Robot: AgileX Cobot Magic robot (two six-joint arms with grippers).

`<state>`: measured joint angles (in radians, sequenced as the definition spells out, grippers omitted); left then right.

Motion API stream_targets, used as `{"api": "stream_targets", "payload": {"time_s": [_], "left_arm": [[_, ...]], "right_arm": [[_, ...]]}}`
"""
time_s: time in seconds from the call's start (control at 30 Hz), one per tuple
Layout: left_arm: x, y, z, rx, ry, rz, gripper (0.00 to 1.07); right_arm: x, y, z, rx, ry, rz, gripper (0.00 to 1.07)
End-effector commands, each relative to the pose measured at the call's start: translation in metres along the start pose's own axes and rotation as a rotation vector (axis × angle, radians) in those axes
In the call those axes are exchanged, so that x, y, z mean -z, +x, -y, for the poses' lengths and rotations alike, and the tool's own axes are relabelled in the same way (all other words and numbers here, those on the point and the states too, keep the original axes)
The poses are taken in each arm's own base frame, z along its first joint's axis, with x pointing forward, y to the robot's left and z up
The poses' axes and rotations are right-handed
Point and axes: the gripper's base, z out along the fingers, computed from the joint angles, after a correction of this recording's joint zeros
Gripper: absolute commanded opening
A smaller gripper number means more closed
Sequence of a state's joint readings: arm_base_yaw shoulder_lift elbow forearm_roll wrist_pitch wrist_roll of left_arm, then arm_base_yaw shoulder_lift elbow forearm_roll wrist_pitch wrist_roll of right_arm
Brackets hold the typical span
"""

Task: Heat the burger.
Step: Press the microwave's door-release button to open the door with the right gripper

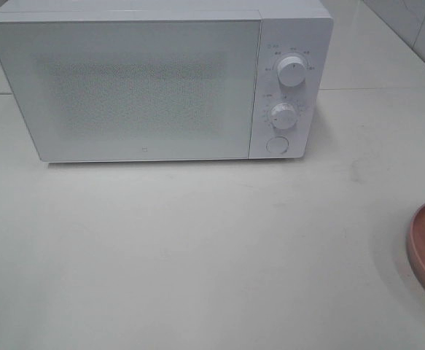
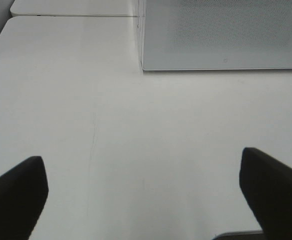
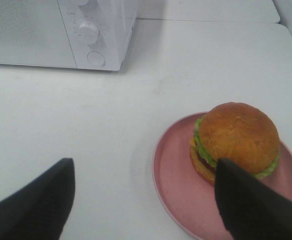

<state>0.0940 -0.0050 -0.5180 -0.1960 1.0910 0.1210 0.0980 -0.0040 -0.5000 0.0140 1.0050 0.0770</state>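
Burger on pink plate just ahead of right end effector, ungripped

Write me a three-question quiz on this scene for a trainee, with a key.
1. True or false: the microwave is closed.
2. The burger sits: A) on the pink plate; B) atop the microwave; C) in a gripper.
3. Fill in: the left gripper and right gripper both stand ____, holding nothing.
Key: 1 true; 2 A; 3 open.
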Motion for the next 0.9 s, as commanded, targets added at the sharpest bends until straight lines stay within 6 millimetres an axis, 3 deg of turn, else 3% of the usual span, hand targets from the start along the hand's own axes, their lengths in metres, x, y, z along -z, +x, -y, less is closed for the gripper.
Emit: {"api": "stream_targets", "payload": {"time_s": [0.03, 0.9], "left_arm": [[0.003, 0.0005, 0.0004, -0.006, 0.004, 0.039, 0.96], [0.003, 0.0005, 0.0004, -0.006, 0.004, 0.039, 0.96]], "right_arm": [[0.0032, 0.002, 0.0002, 0.015, 0.0, 0.035, 0.75], [0.0039, 0.0013, 0.0001, 0.015, 0.0, 0.04, 0.75]]}}
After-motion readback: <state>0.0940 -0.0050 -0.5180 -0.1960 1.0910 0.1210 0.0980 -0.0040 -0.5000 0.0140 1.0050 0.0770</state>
